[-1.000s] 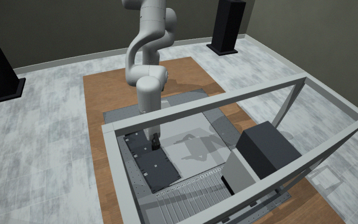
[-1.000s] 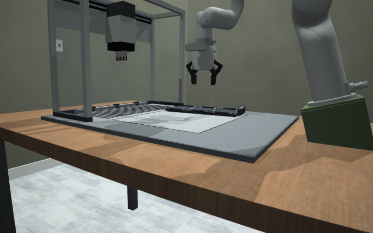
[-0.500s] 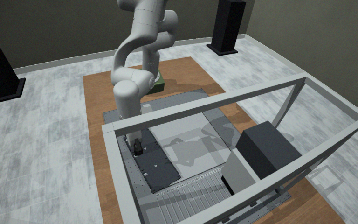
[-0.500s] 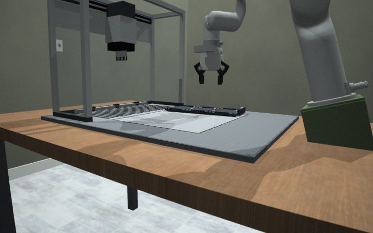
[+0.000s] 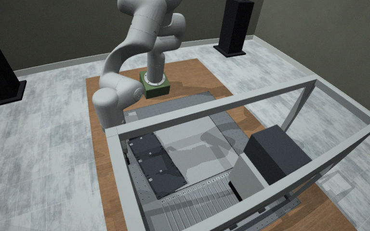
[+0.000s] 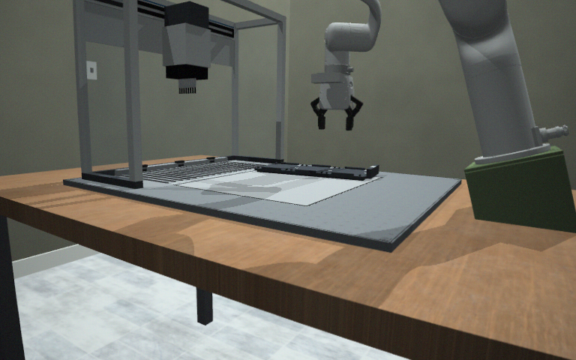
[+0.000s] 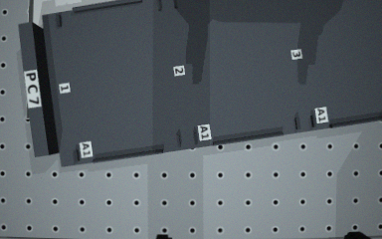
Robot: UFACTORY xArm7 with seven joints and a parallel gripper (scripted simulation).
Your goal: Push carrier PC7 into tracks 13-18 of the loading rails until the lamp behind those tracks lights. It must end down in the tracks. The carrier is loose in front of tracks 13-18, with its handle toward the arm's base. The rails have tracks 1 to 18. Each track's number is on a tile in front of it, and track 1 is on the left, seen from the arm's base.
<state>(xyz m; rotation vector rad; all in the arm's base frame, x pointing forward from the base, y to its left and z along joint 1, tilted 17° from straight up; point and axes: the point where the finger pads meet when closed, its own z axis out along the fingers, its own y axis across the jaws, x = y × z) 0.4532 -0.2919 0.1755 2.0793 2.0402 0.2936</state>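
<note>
Your pincer (image 6: pixel 335 123) hangs well above the carrier PC7 (image 5: pixel 155 166), fingers spread wide and holding nothing. The carrier lies flat on the perforated deck plate (image 6: pixel 382 203), its far end just short of the numbered tiles (image 5: pixel 191 190) at the loading rails (image 5: pixel 196 207) — not yet in the tracks. The wrist view looks straight down on its handle end, where the PC7 label (image 7: pixel 32 90) sits. No lamp can be made out. You appear to be in the approach step — positioning behind the handle. Your next move likely calls for descending just behind that handle end, then pushing squarely along the carrier's length toward the rails.
</note>
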